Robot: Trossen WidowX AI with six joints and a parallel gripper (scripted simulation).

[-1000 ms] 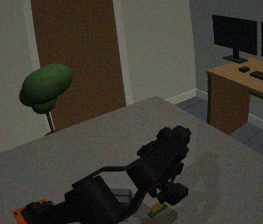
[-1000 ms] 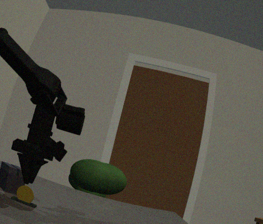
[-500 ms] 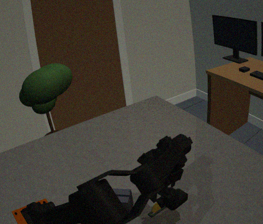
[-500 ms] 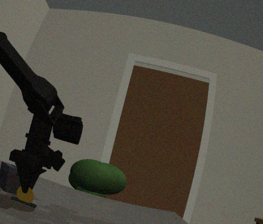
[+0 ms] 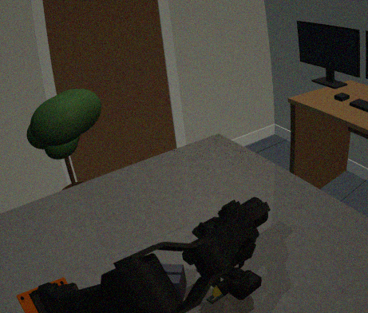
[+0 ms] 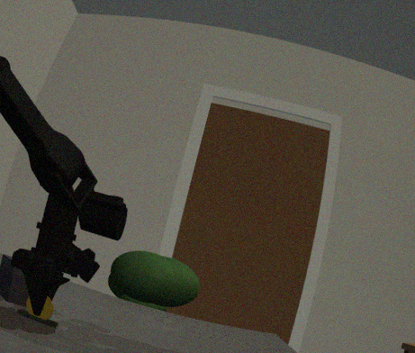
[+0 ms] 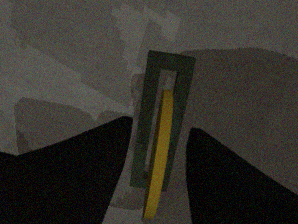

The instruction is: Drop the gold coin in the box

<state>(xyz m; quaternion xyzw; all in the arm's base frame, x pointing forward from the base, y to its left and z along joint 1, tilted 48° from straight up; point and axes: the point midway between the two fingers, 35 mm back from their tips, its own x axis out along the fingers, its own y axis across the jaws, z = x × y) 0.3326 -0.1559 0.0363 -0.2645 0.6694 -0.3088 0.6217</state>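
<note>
The gold coin [image 5: 216, 292] [image 6: 49, 308] [image 7: 161, 155] stands on edge in the dark-green holder [image 6: 51, 322] [image 7: 172, 61], leaning slightly in the wrist view. My gripper [image 6: 39, 312] [image 7: 160, 132] is open and low over the holder, with its fingertips on either side of the coin. The wrist view shows a gap between the coin and each finger. The grey box [image 5: 178, 277] [image 6: 9, 281] stands close by, partly hidden behind the arm in the top view and behind the gripper in the exterior view. I cannot see its slot clearly.
The arm's orange base plate [image 5: 22, 299] is at the lower left of the top view. The grey table [image 5: 107, 215] carries the box and holder. A green plant [image 5: 69, 116] [image 6: 157, 281] and a wooden desk with monitors [image 5: 328, 48] stand beyond the table.
</note>
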